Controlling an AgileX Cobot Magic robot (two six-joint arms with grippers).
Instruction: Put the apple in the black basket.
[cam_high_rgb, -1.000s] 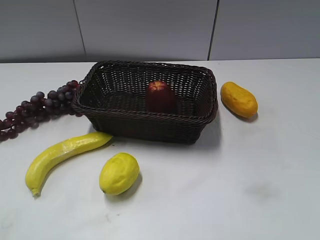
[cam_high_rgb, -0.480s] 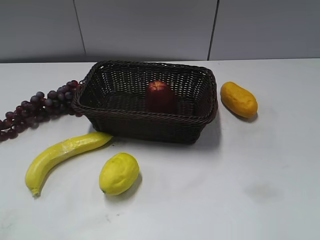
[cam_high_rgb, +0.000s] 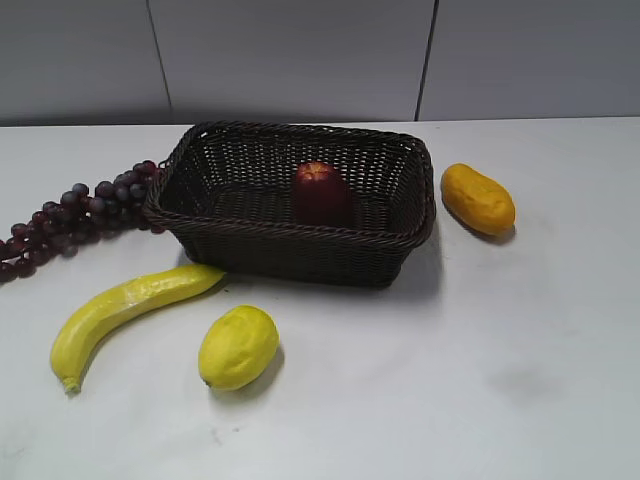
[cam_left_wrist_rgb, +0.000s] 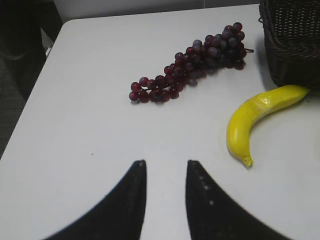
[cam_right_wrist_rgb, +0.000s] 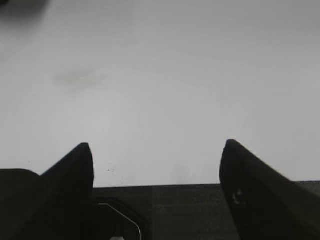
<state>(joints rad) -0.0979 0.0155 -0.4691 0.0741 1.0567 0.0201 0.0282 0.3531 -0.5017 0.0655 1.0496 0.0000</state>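
The dark red apple (cam_high_rgb: 320, 192) sits inside the black basket (cam_high_rgb: 300, 250) at the middle back of the table, toward the basket's right half. A corner of the basket also shows in the left wrist view (cam_left_wrist_rgb: 295, 45). Neither gripper shows in the exterior view. In the left wrist view my left gripper (cam_left_wrist_rgb: 165, 162) is open and empty over bare table, near the table's front left. In the right wrist view my right gripper (cam_right_wrist_rgb: 157, 146) is wide open and empty over bare table.
A purple grape bunch (cam_high_rgb: 75, 215) lies left of the basket. A yellow banana (cam_high_rgb: 125, 305) and a yellow lemon (cam_high_rgb: 238, 346) lie in front of it. An orange-yellow oblong fruit (cam_high_rgb: 478, 198) lies at its right. The grapes (cam_left_wrist_rgb: 195, 65) and banana (cam_left_wrist_rgb: 255, 120) show in the left wrist view.
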